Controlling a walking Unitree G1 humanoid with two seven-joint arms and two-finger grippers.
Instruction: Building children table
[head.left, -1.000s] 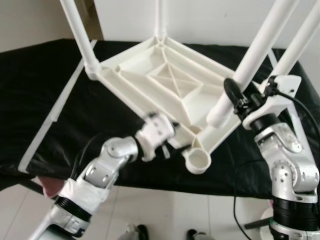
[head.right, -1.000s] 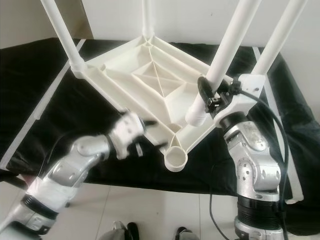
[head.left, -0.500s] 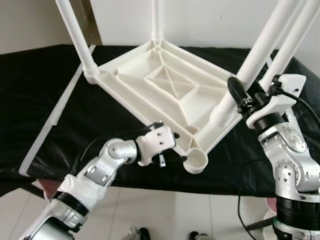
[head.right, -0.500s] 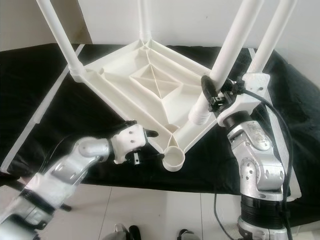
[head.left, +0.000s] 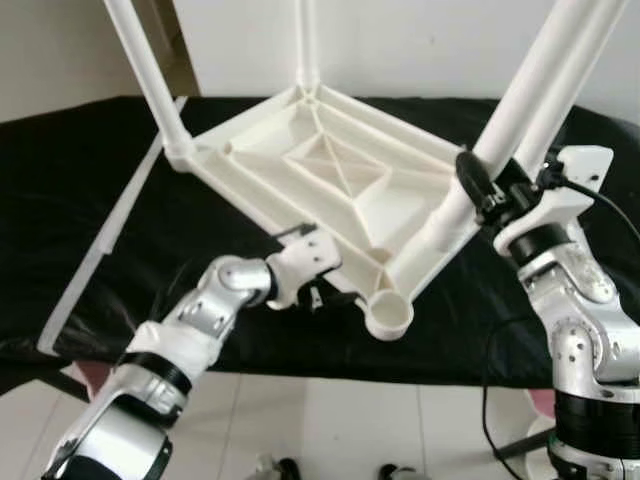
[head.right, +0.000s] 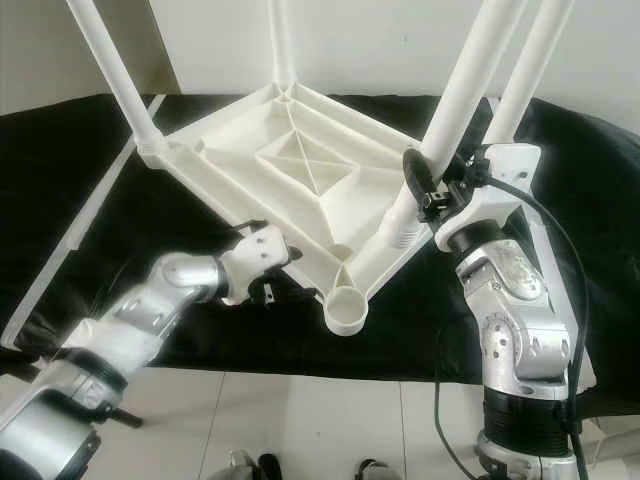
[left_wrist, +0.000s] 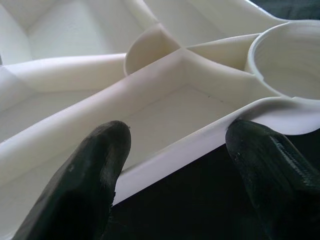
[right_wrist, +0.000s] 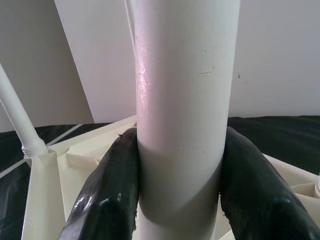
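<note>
Across the black-draped counter (head.left: 90, 180) lies the white plastic children's table top (head.left: 330, 190), flipped underside up so its ribs and central crossed panel face the camera. White legs rise from its corners: one at the left corner (head.left: 150, 80), one at the far corner (head.left: 307, 40), and one on the right (head.left: 600, 50) behind the gripped one. The near corner has an open round socket (head.left: 389, 315) with no leg in it.

On the right, the right tool (right_wrist: 177, 185) pinches a thick white leg (head.left: 510, 120) between its two black fingers (right_wrist: 112, 195), low on the tube, just above where the leg's base meets the table top's right edge. The leg leans up and to the right.

Low at the near edge, the left tool (left_wrist: 175, 165) sits with its fingers (left_wrist: 85, 180) spread, straddling the rim of the table top just beside the empty socket, one finger inside the rim and the other outside over the black cloth.
</note>
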